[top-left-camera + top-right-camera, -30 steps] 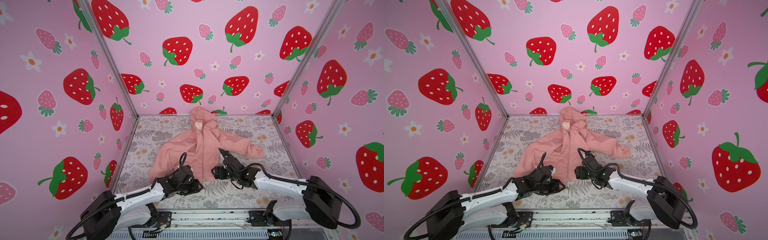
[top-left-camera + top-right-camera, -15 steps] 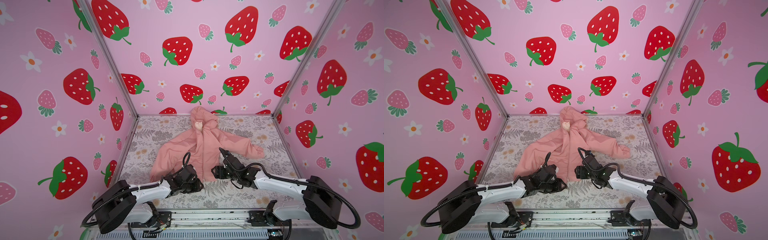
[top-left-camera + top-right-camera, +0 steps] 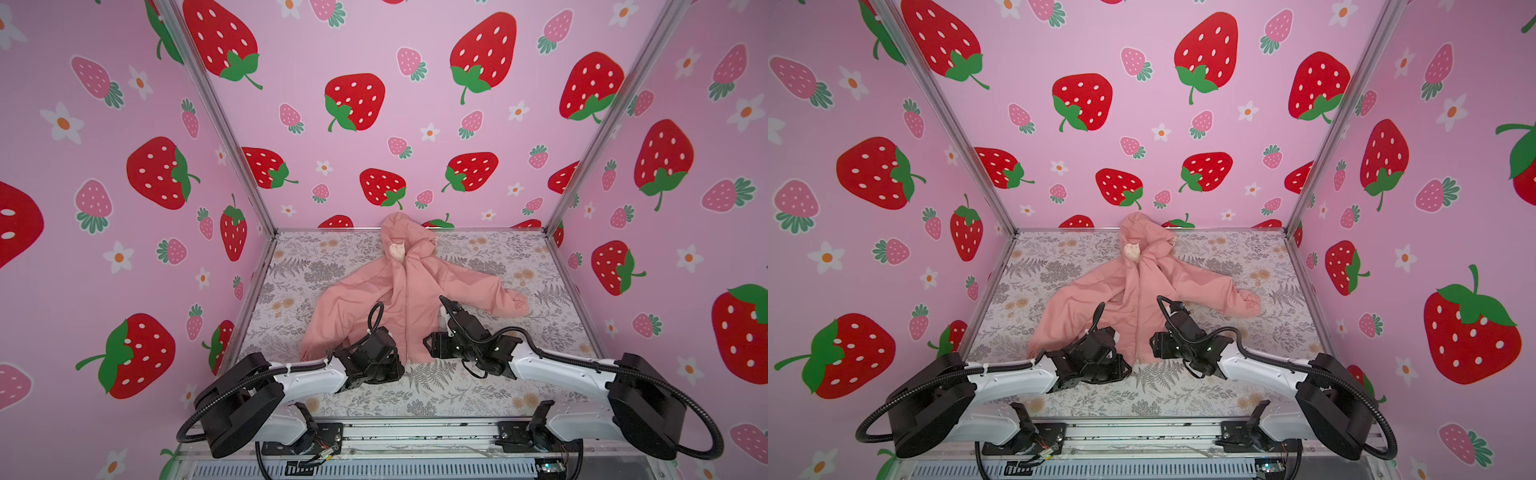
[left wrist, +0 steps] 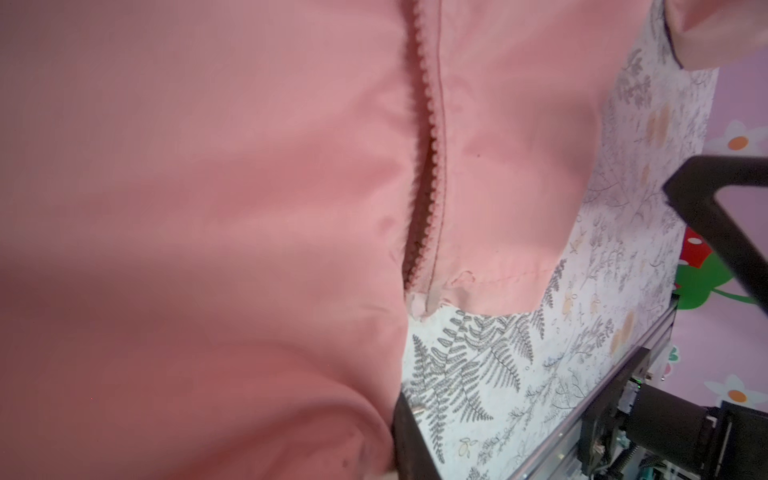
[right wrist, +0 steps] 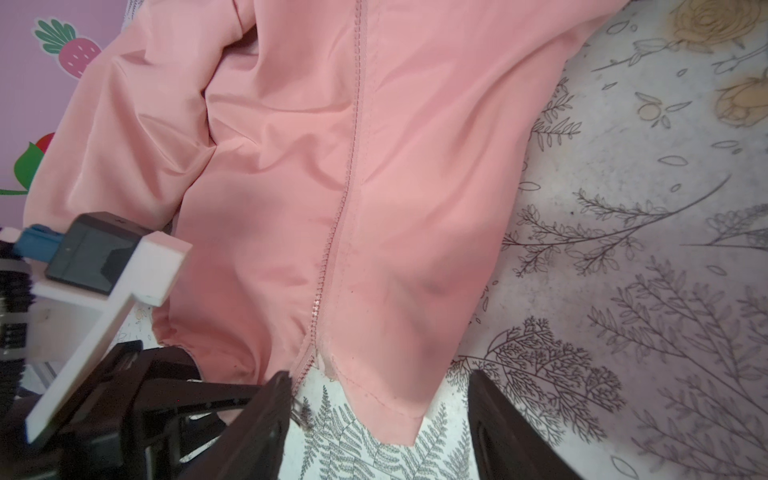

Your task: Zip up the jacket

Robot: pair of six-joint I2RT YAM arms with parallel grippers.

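Clamps the left end effector [image 3: 392,355] on the jacket [image 3: 409,286] at its near edge, left of the zipper [image 5: 332,249]. Holds the right end effector [image 5: 380,386] released, fingers astride the right hem corner [image 5: 390,411]. Finds the jacket spread mid-worktop [image 3: 540,374], hood [image 3: 401,230] at the back wall [image 3: 415,166]. Leaves bare worktop along both sides and the front.

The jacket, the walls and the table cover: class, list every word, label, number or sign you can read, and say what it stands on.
No text can be read in any view.
jacket: the pale lining at the hood opening has pink marks, too small to read.
walls: only strawberries and flowers, no words.
table cover: a print of ferns and flowers, no words.
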